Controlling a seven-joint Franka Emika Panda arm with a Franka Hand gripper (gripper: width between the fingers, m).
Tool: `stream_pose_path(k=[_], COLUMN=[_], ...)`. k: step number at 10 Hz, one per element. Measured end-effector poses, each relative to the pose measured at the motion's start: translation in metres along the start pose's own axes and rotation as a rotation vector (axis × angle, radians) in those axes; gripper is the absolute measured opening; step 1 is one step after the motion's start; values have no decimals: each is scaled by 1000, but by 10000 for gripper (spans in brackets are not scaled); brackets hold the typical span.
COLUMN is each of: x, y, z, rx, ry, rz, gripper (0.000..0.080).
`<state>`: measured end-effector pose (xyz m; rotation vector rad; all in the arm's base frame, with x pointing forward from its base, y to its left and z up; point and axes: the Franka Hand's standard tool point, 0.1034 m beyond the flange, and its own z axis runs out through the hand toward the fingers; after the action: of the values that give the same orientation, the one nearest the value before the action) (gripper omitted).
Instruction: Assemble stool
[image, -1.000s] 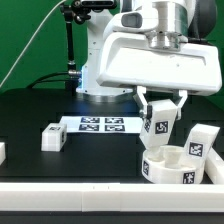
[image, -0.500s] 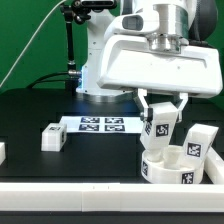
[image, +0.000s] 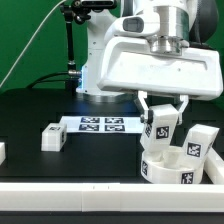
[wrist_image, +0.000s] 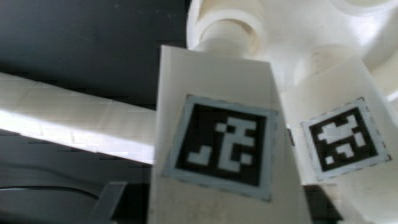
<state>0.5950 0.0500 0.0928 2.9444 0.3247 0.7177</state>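
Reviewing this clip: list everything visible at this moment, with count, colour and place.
seat: one, white, round, tagged, at the front on the exterior view's right
held leg: one, white, tagged, just above the seat
right leg: one, white, tagged, by the seat's rim on the exterior view's right
left leg: one, white, on the table toward the exterior view's left
marker board: one, white with black tags, flat mid-table
table: one, black
edge piece: one, white, cut off at the exterior view's left edge, unidentifiable
gripper: one, on the white arm, closed on the held leg
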Motion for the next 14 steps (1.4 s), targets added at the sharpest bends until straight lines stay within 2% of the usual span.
stream_pose_path(k=[8,13,14], x=[-10,-15,-14], y=[-8,-9,-8], z=[8,7,7], rx=[4,-15,-15], ry=[-16,57,56], rz=[-12,-15,-15], gripper=[327,327,355])
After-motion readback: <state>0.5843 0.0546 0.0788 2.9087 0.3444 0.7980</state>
